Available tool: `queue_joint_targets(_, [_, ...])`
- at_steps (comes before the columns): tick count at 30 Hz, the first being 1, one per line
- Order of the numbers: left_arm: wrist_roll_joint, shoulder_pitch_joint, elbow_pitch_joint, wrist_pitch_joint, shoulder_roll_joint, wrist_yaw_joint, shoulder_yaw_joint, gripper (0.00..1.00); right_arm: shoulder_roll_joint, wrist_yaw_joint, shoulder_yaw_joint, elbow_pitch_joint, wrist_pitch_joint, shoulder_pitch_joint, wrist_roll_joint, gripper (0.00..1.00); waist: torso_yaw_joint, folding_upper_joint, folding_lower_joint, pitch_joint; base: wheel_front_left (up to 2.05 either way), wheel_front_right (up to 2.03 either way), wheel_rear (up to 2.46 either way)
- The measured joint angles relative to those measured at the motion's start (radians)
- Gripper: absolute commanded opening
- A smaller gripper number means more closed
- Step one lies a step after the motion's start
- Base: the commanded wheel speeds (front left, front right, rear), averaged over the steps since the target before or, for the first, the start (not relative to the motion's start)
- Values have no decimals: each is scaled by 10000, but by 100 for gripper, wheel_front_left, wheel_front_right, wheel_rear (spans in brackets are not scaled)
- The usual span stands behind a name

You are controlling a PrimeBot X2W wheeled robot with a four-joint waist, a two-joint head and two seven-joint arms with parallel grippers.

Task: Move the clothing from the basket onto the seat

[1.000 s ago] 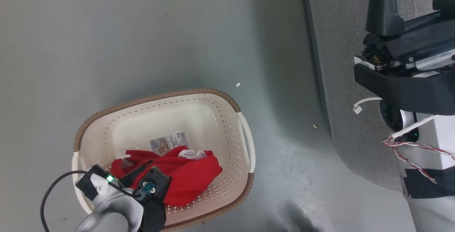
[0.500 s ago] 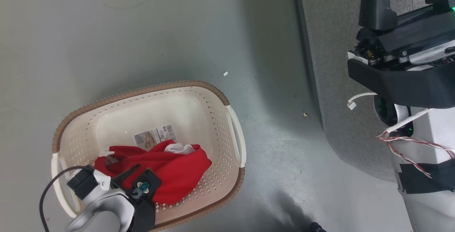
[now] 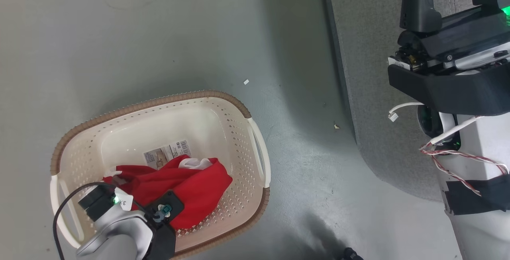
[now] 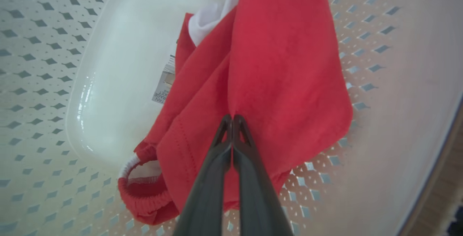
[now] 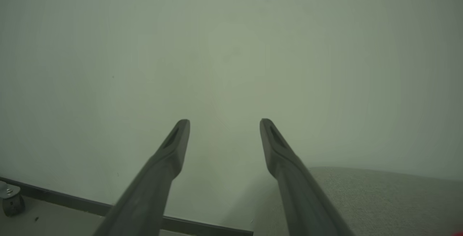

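Note:
Red clothing [image 3: 191, 184] with a white hem lies bunched in the near part of the cream basket [image 3: 159, 102], which stands on the floor. In the left wrist view my left gripper [image 4: 231, 119] is shut, its fingertips pinching a fold of the red clothing [image 4: 285, 66] above the basket's perforated wall [image 4: 36, 48]. An elastic cuff of the fabric shows at the lower left there. The grey seat [image 3: 374, 53] fills the upper right of the head view, beside my right arm [image 3: 450, 85]. My right gripper [image 5: 224, 124] is open and holds nothing, above the seat's edge [image 5: 379, 196].
A paper label [image 3: 166, 153] sticks to the basket's floor. Small scraps [image 3: 246, 81] lie on the grey floor between basket and seat. The right wrist view faces a pale wall with a dark baseboard [image 5: 72, 201] and a small caster [image 5: 11, 201].
My left gripper has closed on the red fabric. The head camera has shifted, so the basket and seat sit a little further left in the picture. My right gripper stays open.

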Motion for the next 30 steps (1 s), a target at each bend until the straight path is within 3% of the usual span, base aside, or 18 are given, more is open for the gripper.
queue_joint_targets(11, [-660,-85,65,-986,-454,0,188,0,-31,4,-104,441,-4,101,-2,100,140,0,-1,-579,0,0,0])
queue_joint_targets(23, [-1877,173,-174,-2573,-995,0,1210,0,-194,104,-165,1256,-4,916,-13,100,530,0,-3,-1890,0,0,0])
queue_joint_targets(30, [-2332,382,-537,-2811,-1089,94,1680,0,-385,105,-314,1580,-4,1485,-13,100,804,-1,-3,-2775,0,0,0])
